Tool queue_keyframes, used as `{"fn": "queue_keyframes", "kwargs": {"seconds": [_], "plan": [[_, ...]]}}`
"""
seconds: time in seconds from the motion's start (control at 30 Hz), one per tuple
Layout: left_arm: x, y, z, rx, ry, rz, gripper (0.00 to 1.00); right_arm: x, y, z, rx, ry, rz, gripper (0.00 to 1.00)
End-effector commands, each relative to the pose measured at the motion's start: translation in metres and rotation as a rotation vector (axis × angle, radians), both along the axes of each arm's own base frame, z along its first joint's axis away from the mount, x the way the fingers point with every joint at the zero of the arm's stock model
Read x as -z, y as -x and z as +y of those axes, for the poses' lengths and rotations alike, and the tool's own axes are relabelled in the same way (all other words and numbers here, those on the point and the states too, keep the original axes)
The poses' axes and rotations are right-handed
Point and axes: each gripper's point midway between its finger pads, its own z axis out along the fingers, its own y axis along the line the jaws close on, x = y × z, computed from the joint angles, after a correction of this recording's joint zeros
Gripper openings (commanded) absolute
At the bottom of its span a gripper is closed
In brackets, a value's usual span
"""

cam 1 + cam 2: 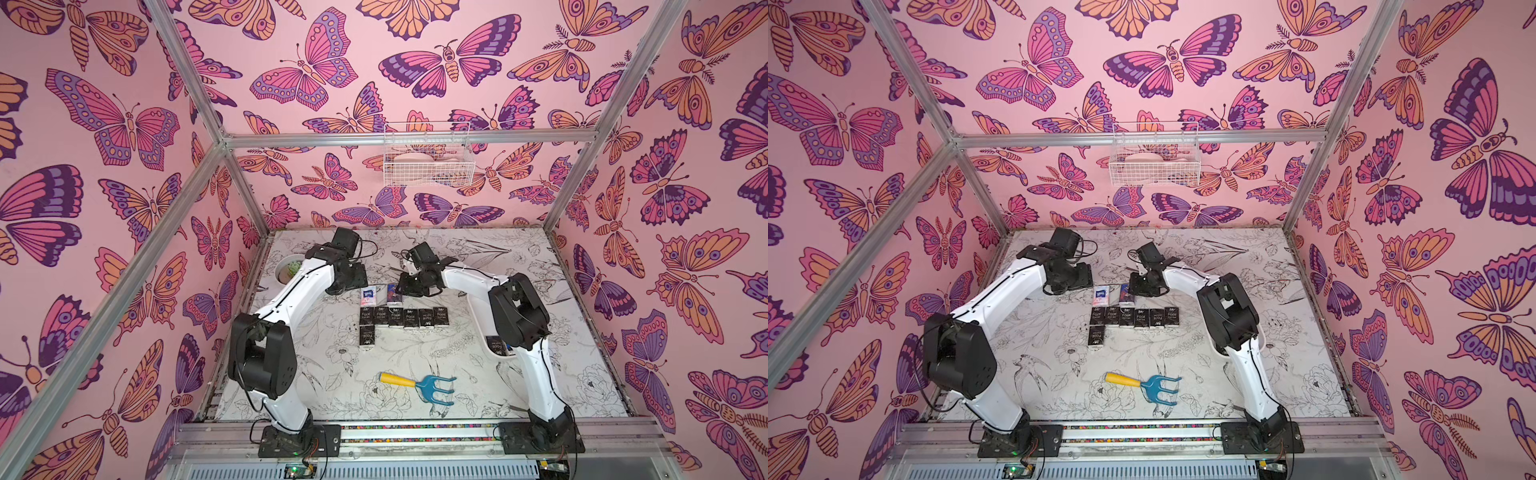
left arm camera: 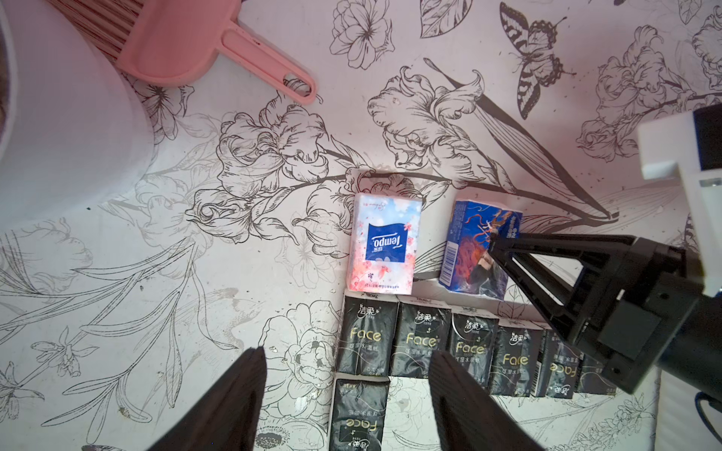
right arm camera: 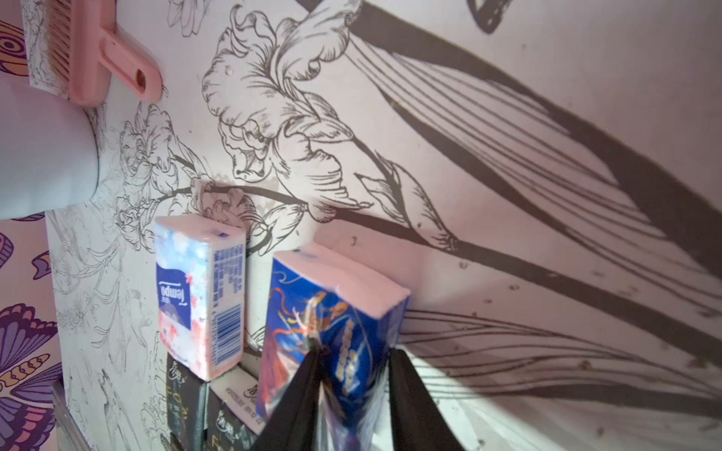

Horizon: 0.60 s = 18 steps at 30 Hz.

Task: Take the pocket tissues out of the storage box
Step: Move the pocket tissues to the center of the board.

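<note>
We see the right gripper (image 3: pixel 355 353) pinching a dark blue packet (image 3: pixel 332 312) of pocket tissues across its narrow sides. One end seems tipped up. It is just beside a white-and-blue Tempo packet (image 2: pixel 385 242) lying on the table (image 1: pixel 374 365). Close by, a row of black Face packets (image 1: pixel 403 318) lies flat on the table, outside the storage box (image 1: pixel 492 353). The box sits well apart, partly hidden under the right arm, with at least one black packet (image 1: pixel 500 345) inside. The left gripper (image 2: pixel 347 351) hovers empty near the black row, its jaws spread. We judge these packets light and soft, with glossy film that may slip. A gentle pinch across the short width, mid-length, should hold without crushing.
</note>
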Motion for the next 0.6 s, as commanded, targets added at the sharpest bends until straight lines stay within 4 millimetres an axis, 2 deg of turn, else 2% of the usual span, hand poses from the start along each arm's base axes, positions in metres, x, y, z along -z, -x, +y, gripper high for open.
{"fn": "queue_keyframes", "kwargs": {"seconds": [0.0, 0.57], "plan": [[0.008, 0.006, 0.002, 0.005, -0.006, 0.036, 0.72, 0.009, 0.000, 0.013, -0.003, -0.007, 0.013, 0.33], [0.009, 0.004, 0.001, 0.008, -0.006, 0.038, 0.72, 0.006, 0.010, 0.034, -0.046, -0.029, 0.011, 0.33]]}}
